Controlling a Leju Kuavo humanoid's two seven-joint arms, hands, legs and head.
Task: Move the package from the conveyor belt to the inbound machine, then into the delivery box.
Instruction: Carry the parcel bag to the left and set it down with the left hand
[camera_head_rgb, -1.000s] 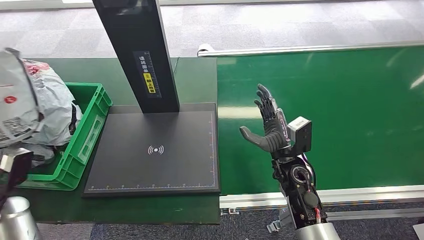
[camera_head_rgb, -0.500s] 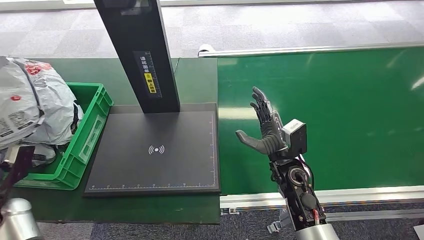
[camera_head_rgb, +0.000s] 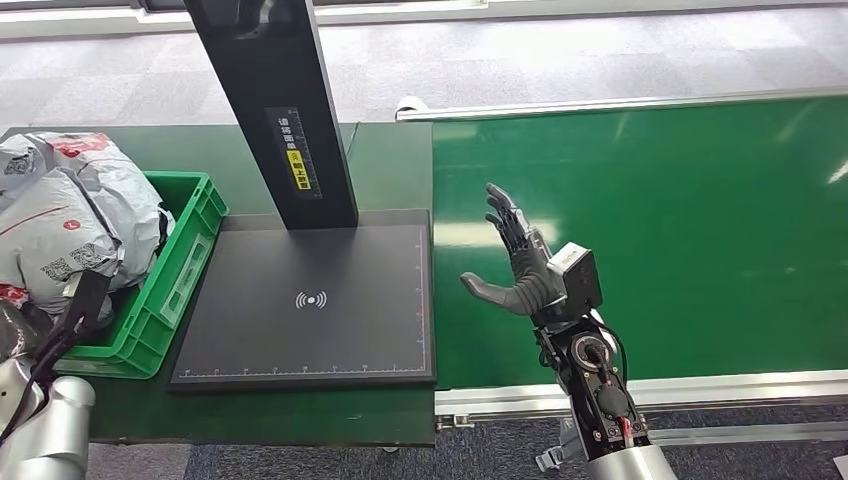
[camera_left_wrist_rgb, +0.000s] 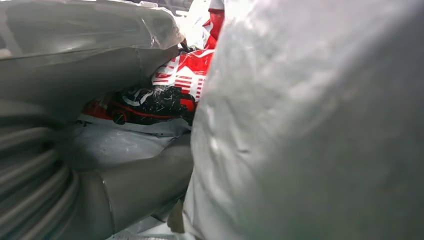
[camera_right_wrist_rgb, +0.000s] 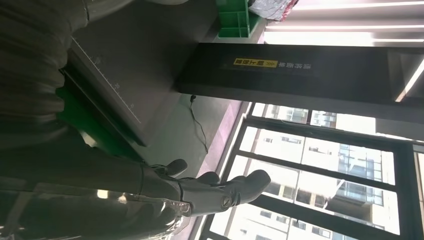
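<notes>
Grey package (camera_head_rgb: 55, 235) lies atop the bags heaped in the green delivery box (camera_head_rgb: 185, 262), lower than a second ago. Left hand (camera_left_wrist_rgb: 125, 192) pressed against it in the wrist view; grip cannot be told. Right hand (camera_head_rgb: 520, 265) empty, fingers spread, over the conveyor belt (camera_head_rgb: 680, 230), shifted toward the scanner platform (camera_head_rgb: 310, 300). Belt open to its right.
</notes>
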